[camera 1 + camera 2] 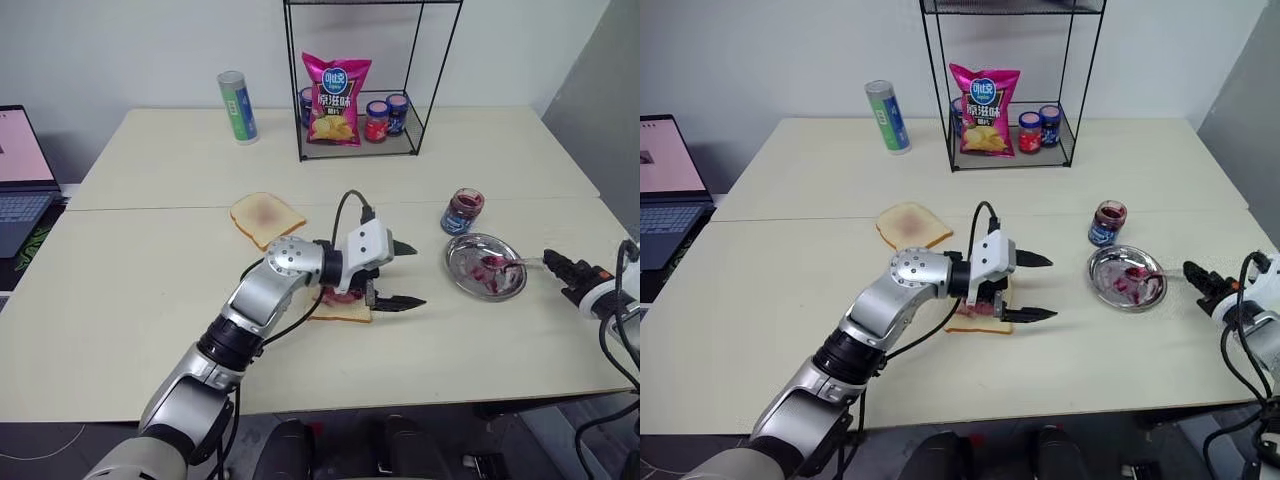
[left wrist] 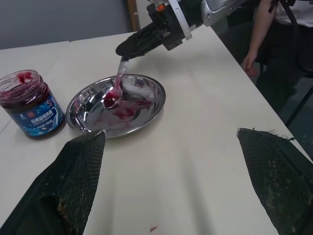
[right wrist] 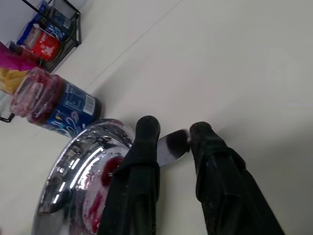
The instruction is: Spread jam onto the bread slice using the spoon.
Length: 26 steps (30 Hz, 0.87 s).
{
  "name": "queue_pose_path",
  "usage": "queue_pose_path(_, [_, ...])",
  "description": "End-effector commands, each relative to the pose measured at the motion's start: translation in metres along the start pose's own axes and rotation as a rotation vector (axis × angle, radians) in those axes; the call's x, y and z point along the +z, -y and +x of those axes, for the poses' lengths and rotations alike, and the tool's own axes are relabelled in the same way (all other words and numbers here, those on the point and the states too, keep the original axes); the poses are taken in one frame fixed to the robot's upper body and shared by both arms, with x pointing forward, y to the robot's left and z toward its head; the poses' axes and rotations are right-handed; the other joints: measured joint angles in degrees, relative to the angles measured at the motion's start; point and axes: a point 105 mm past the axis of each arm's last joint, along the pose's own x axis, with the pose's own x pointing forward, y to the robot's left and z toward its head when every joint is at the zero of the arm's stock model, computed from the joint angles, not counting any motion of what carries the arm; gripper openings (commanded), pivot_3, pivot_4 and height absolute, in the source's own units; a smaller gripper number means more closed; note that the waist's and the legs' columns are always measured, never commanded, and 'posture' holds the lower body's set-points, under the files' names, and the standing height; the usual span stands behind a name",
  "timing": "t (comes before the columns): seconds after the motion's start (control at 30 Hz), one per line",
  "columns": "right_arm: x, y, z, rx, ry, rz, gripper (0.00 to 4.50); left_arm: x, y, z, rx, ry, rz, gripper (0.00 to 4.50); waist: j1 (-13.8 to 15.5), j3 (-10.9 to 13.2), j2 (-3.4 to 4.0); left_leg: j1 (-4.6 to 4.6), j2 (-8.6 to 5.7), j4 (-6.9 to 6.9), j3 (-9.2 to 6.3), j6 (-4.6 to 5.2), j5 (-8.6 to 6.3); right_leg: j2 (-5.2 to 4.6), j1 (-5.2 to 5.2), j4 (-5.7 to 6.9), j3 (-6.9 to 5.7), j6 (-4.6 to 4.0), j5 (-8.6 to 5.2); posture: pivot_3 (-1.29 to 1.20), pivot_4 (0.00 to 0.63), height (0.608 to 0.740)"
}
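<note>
A: Left wrist view: spoon (image 2: 116, 88) bowl lies in the steel dish (image 2: 146, 115) amid jam (image 2: 122, 110); right hand (image 3: 168, 134) flanks its handle, fingers slightly parted, grip uncertain.
B: Head views: left hand (image 1: 400, 275) spread wide, empty, over the bread slice (image 1: 345, 312), left of dish. Open jar (image 1: 462, 211) just behind dish; counter (image 1: 150, 300) bare in front.

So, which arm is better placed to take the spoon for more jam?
The right. Its gripper is at the spoon handle at the dish; the left gripper hovers open above the bread slice.
</note>
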Motion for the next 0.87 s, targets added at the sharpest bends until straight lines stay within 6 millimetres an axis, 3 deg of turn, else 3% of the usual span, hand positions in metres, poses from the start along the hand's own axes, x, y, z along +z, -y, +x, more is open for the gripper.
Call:
queue_pose_path(0.03, [0.023, -0.004, -0.002, 0.021, 0.054, -0.040, 2.11, 0.015, -0.001, -0.003, 0.019, 0.038, 0.045, 4.50, 0.0, 0.0, 0.00, 0.00, 0.00, 0.00, 0.00, 0.00, 0.00, 0.00, 0.00, 0.00, 0.00, 0.00, 0.00, 0.00, 0.150, 0.740])
queue_pose_path(0.17, [0.031, -0.003, -0.003, 0.013, 0.080, -0.042, 3.09, 0.019, -0.001, -0.003, 0.025, 0.052, 0.037, 4.50, 0.0, 0.0, 0.01, 0.02, 0.01, 0.01, 0.01, 0.00, 0.00, 0.00, 0.00, 0.02, 0.01, 0.02, 0.00, 0.00, 0.150, 0.740])
queue_pose_path(0.3, [0.054, -0.003, -0.012, -0.020, 0.151, -0.078, 3.94, 0.017, -0.004, -0.011, 0.045, 0.041, 0.032, 4.50, 0.0, 0.0, 0.01, 0.02, 0.01, 0.01, 0.03, 0.00, 0.00, 0.00, 0.00, 0.03, 0.02, 0.02, 0.00, 0.00, 0.150, 0.740])
queue_pose_path(0.37, [0.068, -0.015, -0.018, -0.011, 0.169, -0.172, 4.40, 0.014, -0.012, -0.026, 0.093, 0.016, 0.015, 4.50, 0.0, 0.0, 0.03, 0.02, 0.01, 0.00, 0.05, 0.00, 0.00, 0.00, -0.01, 0.03, 0.04, 0.01, 0.00, 0.00, 0.150, 0.740])
queue_pose_path(0.43, [0.068, -0.040, -0.022, 0.062, 0.123, -0.307, 4.47, 0.011, -0.021, -0.047, 0.147, -0.004, -0.026, 4.50, -0.3, 0.0, 0.11, 0.02, 0.03, 0.00, 0.08, -0.01, 0.00, 0.00, -0.04, 0.05, 0.07, 0.01, 0.00, 0.00, 0.150, 0.740])
queue_pose_path(0.5, [0.055, -0.072, -0.028, 0.191, 0.025, -0.458, 4.47, 0.009, -0.031, -0.071, 0.214, -0.024, -0.064, 4.50, -0.4, 0.0, 0.13, 0.06, 0.10, -0.02, 0.07, -0.01, 0.00, 0.04, -0.07, 0.10, 0.07, 0.07, -0.03, 0.00, 0.150, 0.740])
queue_pose_path(0.57, [0.027, -0.111, -0.042, 0.390, -0.132, -0.638, 4.47, -0.002, -0.043, -0.107, 0.305, -0.111, -0.089, 4.50, -0.5, 0.0, 0.13, 0.09, 0.18, -0.02, 0.05, -0.01, 0.00, 0.14, -0.04, 0.09, 0.05, 0.18, -0.10, 0.00, 0.150, 0.740])
queue_pose_path(0.63, [-0.001, -0.135, -0.059, 0.545, -0.280, -0.768, 4.47, -0.012, -0.045, -0.137, 0.341, -0.188, -0.112, 4.50, -0.5, 0.0, 0.09, 0.12, 0.27, -0.02, -0.01, -0.01, 0.00, 0.25, -0.02, 0.09, 0.02, 0.19, -0.11, 0.00, 0.150, 0.740])
queue_pose_path(0.73, [-0.034, -0.154, -0.075, 0.688, -0.436, -0.890, 4.47, -0.018, -0.038, -0.177, 0.361, -0.267, -0.193, 4.50, -0.5, 0.0, 0.03, 0.13, 0.41, -0.05, -0.02, -0.02, 0.00, 0.35, -0.02, 0.02, -0.01, 0.18, -0.12, 0.00, 0.150, 0.740])
queue_pose_path(0.87, [-0.055, -0.159, -0.076, 0.752, -0.495, -0.965, 4.47, -0.020, -0.024, -0.201, 0.347, -0.325, -0.223, 4.50, 0.0, 0.1, -0.05, 0.07, 0.28, 0.03, 0.04, -0.04, -0.01, 0.11, -0.02, 0.01, -0.07, 0.18, -0.12, 0.00, 0.150, 0.740])
